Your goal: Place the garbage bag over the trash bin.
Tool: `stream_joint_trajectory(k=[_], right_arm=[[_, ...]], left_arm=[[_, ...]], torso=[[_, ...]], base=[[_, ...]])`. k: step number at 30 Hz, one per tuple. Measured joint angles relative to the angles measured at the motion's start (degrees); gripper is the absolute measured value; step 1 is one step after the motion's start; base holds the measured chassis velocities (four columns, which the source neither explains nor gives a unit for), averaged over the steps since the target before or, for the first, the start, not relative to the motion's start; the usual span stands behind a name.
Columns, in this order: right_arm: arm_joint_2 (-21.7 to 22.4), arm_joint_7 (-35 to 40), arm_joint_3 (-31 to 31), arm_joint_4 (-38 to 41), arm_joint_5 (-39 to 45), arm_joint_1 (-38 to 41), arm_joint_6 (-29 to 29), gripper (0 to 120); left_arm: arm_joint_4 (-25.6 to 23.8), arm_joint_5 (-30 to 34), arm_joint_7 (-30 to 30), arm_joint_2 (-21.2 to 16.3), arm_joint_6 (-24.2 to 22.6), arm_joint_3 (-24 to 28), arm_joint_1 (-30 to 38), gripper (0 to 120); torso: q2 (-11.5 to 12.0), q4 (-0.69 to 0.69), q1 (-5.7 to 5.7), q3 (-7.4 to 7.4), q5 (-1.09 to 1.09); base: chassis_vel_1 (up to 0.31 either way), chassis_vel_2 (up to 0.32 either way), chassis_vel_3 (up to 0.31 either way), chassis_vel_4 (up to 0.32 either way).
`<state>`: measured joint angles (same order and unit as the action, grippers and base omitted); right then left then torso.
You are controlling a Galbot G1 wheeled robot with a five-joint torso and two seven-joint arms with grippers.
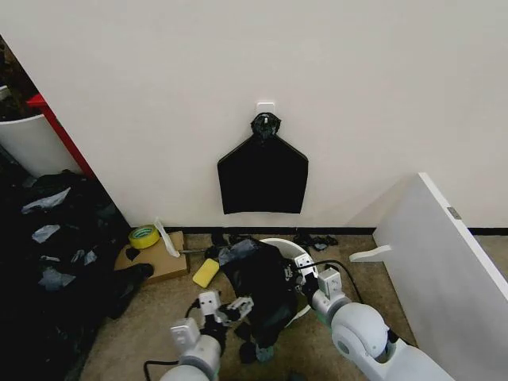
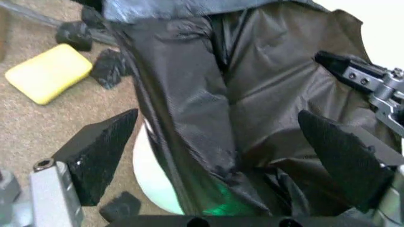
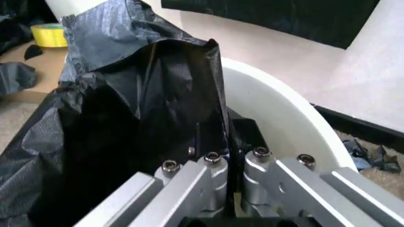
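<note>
Carpet (image 1: 159, 317) of a beige weave is seen under everything, and at the far left of the head view a heap of black bags (image 1: 55, 238) is piled beside a larger white tub with red trim (image 1: 32, 139). Next along, a roll of yellow tape (image 1: 144, 236) is set on a flat piece of cardboard (image 1: 155, 262), with a yellow sponge (image 1: 205, 273) lying just beside it on the floor. The left gripper (image 1: 230, 309) is held low against the near-left side of the garbage bag (image 1: 258, 286); in its wrist view the jaws are spread wide, one pad on each side of a hanging fold, with nothing pinched. The bag is draped over the left part of the trash bin (image 1: 305, 255), which stands on the carpet close to the wall (image 1: 238, 63), its right rim left uncovered. The right gripper (image 1: 305, 274) is positioned at that rim, and its fingers appear to be closed on the bag's edge inside the bin. A slip is judged likely if the film is pulled while the left jaws stay unclosed, and the light bin could be tipped. A black bag (image 1: 263, 176) is hung on the wall above, and a white panel (image 1: 444, 254) is leaned at the right.
</note>
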<state>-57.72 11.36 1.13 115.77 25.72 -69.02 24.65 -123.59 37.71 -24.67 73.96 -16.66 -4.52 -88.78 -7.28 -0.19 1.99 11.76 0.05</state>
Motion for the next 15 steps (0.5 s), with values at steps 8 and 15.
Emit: stream_joint_trajectory(k=[8, 15], right_arm=[[-0.2, -1.0, 0.0, 0.2, -0.5, -1.0, -0.8, 0], [-0.1, -2.0, -0.4, 1.6, -0.4, -2.1, -1.7, 0]], left_arm=[[1.4, 1.1, -6.7, 2.7, -7.1, 1.4, 4.9, 100], [2.1, 3.3, -13.5, 4.2, -14.0, 2.5, 8.9, 98]], torso=[[0.0, 0.0, 0.0, 0.0, 0.0], [0.0, 0.0, 0.0, 0.0, 0.0]], base=[[0.0, 0.0, 0.0, 0.0], [0.0, 0.0, 0.0, 0.0]])
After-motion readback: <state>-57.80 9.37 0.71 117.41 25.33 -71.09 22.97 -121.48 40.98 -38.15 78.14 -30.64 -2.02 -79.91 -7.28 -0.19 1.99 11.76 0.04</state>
